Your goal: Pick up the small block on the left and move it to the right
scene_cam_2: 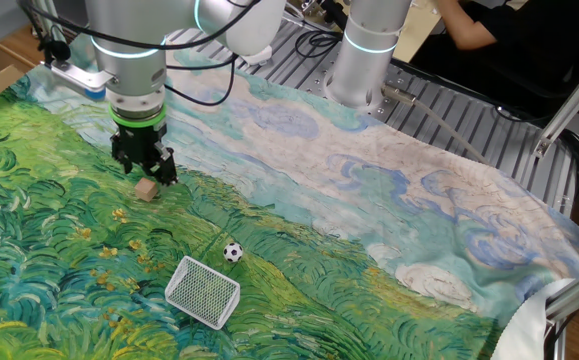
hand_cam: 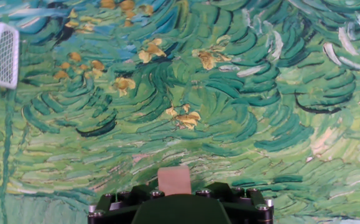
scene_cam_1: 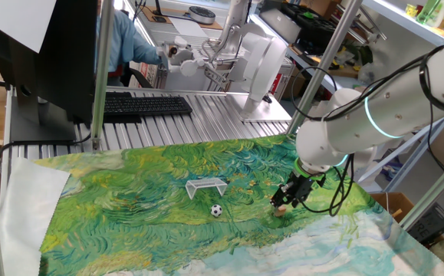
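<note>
Right now the gripper (scene_cam_2: 147, 168) is low over the painted cloth (scene_cam_2: 369, 200), which is green with swirls and has pale blue and white parts. The small block (scene_cam_2: 147, 189) is a tiny tan cube, and it sits on the cloth just under the black fingertips, at about 6 o'clock from them in the other fixed view. In one fixed view the gripper (scene_cam_1: 292, 194) is down at the small block (scene_cam_1: 281, 207) too, over on the side of the cloth by the robot arm (scene_cam_1: 375, 107). In the hand view the small block (hand_cam: 174, 180) shows at the bottom middle, right in front of the black gripper body (hand_cam: 180, 208). The fingers are not pinching the block, just standing spread open. The little soccer ball (scene_cam_2: 232, 252) lies well apart from the block, at about 4 o'clock from it in the other fixed view. The white goal (scene_cam_2: 203, 291) lies near the ball, at about 7 o'clock from it. A black keyboard (scene_cam_1: 146, 105) rests on the metal table (scene_cam_1: 206, 126) behind the cloth.
</note>
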Motion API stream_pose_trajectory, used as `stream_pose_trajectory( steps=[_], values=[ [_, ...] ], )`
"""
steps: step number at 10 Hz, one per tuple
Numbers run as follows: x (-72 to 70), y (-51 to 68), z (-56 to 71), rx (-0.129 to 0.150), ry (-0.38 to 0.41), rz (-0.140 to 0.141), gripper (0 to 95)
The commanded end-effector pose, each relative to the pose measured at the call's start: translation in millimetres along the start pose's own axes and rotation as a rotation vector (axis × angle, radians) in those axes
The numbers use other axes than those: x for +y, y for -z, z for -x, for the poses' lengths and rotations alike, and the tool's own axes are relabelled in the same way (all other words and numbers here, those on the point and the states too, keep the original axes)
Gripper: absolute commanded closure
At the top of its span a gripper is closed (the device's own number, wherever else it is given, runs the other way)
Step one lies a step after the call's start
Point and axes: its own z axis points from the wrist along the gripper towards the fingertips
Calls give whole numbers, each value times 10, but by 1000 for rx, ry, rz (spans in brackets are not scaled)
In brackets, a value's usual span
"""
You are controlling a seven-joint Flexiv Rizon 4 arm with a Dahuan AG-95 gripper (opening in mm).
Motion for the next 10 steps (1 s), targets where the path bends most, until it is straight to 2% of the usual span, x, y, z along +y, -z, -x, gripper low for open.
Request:
stream_pose_trajectory(
  steps=[1,8,9,10],
  values=[
    [-1,-4,2,1,2,0,380],
    [-12,-56,15,4,12,-2,380],
    [-12,-56,15,7,16,-2,570],
    [-12,-55,15,9,21,-2,570]
  ],
)
